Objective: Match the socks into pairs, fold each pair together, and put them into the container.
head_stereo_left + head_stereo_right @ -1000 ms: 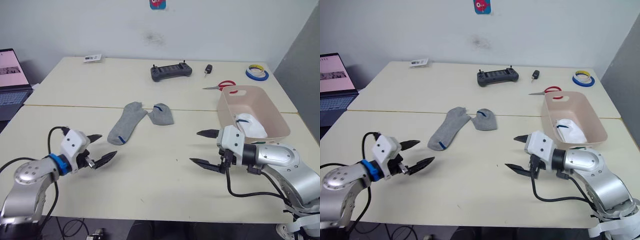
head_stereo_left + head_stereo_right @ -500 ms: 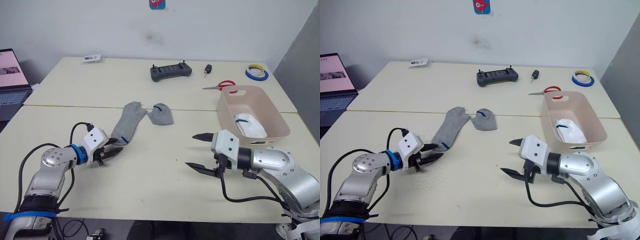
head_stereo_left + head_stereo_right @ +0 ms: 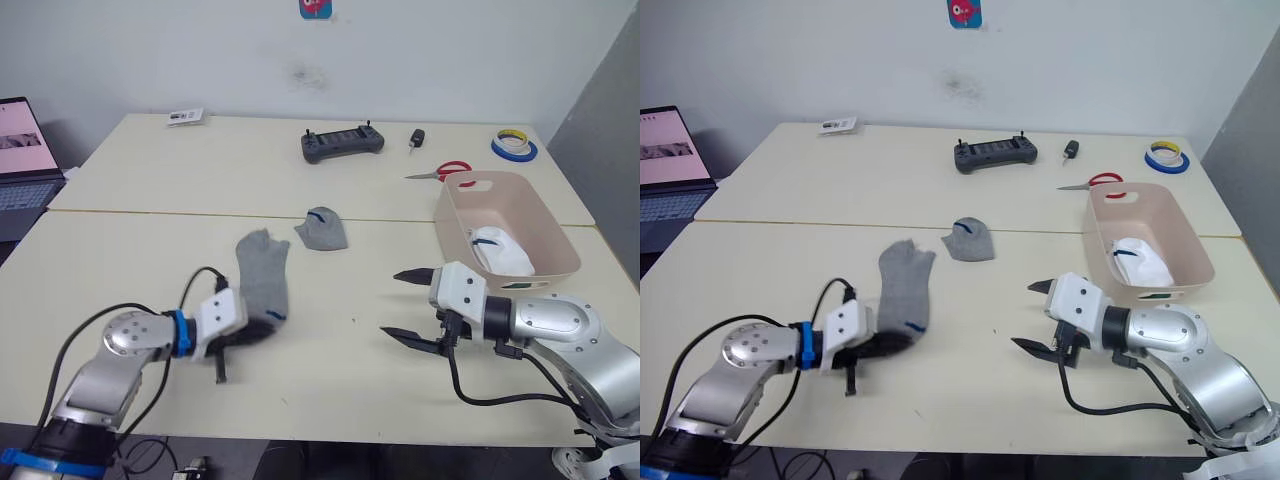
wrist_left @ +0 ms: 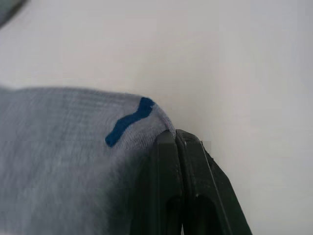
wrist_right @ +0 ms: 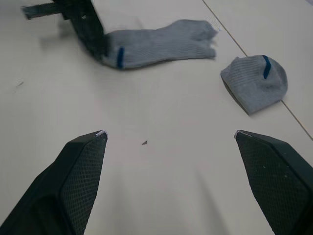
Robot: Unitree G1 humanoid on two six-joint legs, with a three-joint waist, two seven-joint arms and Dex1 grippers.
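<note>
Left, nearest in, the left gripper [image 3: 240, 338] is clamped on the toe of a long grey sock [image 3: 262, 282] with a blue mark, flat on the table [image 3: 130, 230]. The right gripper [image 3: 412, 306] hangs over bare tabletop, fingers spread wide. Further back, a folded grey sock [image 3: 322, 229]. Right of it, the pink tub [image 3: 540, 225] holds a white sock [image 3: 500, 249]. Beyond: scissors [image 3: 440, 171], controller [image 3: 342, 143], tape [image 3: 514, 146].

Left arm: reaches in from 8 o'clock, forearm low over the table.
Left gripper [image 3: 240, 340]: fingers pressed together, clamped on the toe end of a grey sock [image 3: 262, 282].
Right arm: enters from 4 o'clock, elbow bent.
Right gripper [image 3: 410, 305]: fingers spread wide, pointing toward 9 o'clock, holding nothing.
</note>
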